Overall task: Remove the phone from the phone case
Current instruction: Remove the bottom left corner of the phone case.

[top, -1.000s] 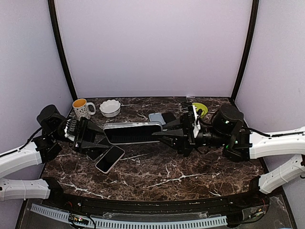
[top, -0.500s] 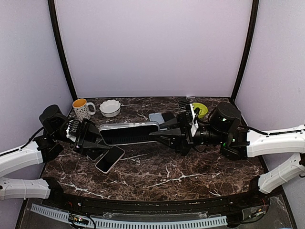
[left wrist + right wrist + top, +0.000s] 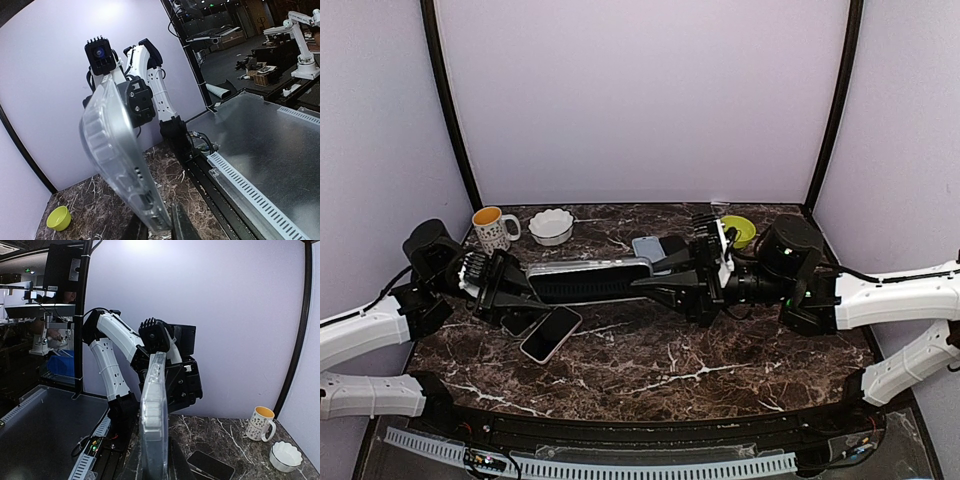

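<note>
Aloft over the table (image 3: 720, 365), the phone case (image 3: 588, 281) hung level between both grippers. The left gripper (image 3: 530, 287) pinched its left end and the right gripper (image 3: 643, 284) clamped its right end. Both wrist views cut off the fingertips, and whether the phone sat inside was unclear.

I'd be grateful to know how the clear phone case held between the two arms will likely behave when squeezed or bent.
Likely light and somewhat flexible: the clear phone case looks thin and translucent edge-on. Its glossy surface may slip between the left fingers and right fingers pinching its ends.
</note>
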### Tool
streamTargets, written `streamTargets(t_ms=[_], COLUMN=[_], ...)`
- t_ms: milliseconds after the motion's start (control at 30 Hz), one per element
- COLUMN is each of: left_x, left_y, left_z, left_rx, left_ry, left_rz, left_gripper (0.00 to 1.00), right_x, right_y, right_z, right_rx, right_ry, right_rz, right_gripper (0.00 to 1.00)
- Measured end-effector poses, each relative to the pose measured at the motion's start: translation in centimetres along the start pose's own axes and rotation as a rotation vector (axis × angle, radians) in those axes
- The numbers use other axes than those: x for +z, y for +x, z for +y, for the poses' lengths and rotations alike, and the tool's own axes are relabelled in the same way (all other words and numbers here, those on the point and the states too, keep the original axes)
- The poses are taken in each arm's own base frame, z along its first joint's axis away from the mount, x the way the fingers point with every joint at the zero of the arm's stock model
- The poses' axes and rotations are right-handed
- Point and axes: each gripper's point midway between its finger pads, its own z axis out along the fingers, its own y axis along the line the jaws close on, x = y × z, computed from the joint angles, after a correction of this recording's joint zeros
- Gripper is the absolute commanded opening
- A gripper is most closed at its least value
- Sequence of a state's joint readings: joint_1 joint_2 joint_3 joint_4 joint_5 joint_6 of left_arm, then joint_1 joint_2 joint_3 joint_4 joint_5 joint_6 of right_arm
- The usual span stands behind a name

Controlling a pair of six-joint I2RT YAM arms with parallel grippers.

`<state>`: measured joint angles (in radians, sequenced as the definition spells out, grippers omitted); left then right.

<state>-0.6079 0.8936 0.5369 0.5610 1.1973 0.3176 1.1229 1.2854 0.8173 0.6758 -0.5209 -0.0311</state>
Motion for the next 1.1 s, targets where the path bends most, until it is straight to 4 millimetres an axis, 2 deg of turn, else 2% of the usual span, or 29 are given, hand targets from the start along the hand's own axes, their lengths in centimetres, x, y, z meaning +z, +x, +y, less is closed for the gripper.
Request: streamTargets(t_ms=[533, 1100], left_x=[1.1, 1.5], left_y=[0.5, 1.3], left_z=[-3.7, -5.3], left_rx=[0.094, 0.112], left_ry=[0.119, 0.163], left_rz=[0.009, 0.030], left_gripper=[0.14, 0.12], right_x=[0.0, 0.0], right_y=[0.9, 1.6], right_z=[2.3, 3.4], right_rx=[0.086, 0.168], right_ry=[-0.136, -0.203], right_rz=[0.027, 0.068], right_gripper=[0.00, 0.00])
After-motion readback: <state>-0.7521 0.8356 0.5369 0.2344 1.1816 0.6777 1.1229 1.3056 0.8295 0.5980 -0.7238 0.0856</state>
